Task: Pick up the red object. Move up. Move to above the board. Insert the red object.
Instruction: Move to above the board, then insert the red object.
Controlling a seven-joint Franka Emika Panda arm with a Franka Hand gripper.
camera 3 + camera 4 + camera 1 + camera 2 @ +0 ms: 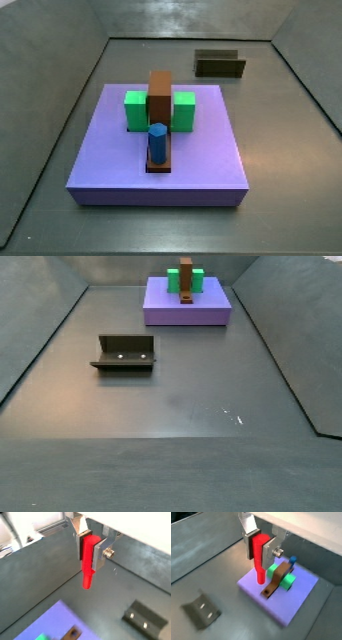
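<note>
My gripper [89,548] [259,547] is shut on the red object [88,562] [258,557], a slim red peg that hangs down from between the silver fingers [103,551] in both wrist views. It is held in the air, well off the grey floor. The lavender board [158,145] [187,303] [281,594] [55,622] lies flat and bears a green block [158,112] [280,577], a brown strip [160,110] [278,582] and a blue cylinder [158,142] [293,560]. In a wrist view the peg's tip hangs over the board's near edge. Neither side view shows the gripper or the peg.
The dark L-shaped fixture [124,353] [221,65] [201,609] [145,618] stands on the grey floor apart from the board. Sloping grey walls [40,336] enclose the floor on all sides.
</note>
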